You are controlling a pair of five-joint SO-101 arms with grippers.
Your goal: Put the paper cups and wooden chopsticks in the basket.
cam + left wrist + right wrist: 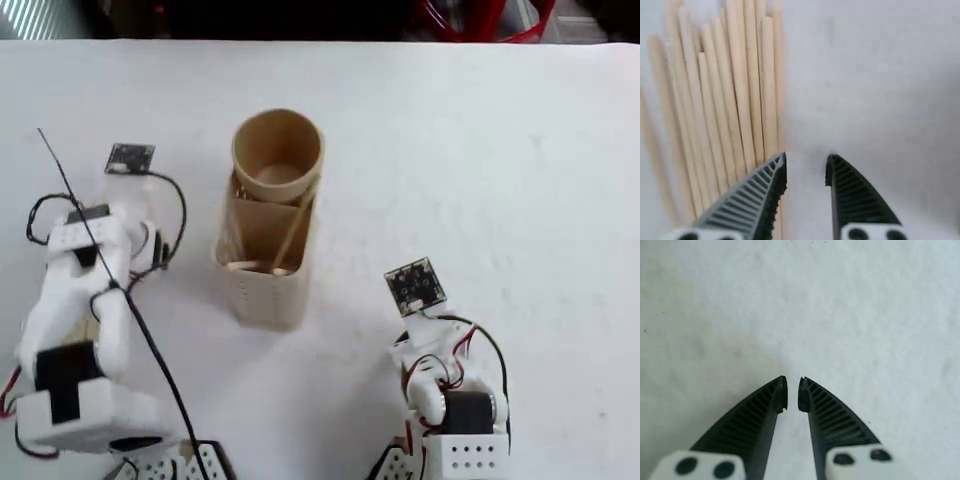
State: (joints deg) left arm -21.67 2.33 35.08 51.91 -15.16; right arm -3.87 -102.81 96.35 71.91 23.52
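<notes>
Basket point(262, 290) stands mid-table point(500, 150) in the high view, a paper cup point(277, 158) in its far end and chopsticks point(290, 238) leaning inside. Left wrist view: left gripper point(806, 167) slightly parted, holding nothing, just beside a bundle of loose chopsticks point(735, 100) lying on the table. Right wrist view: right gripper point(792, 392) nearly closed, empty, over the table.

High camera looking down over the whole table point(520, 150), 2 wrist cameras close above that table, facing its surface
</notes>
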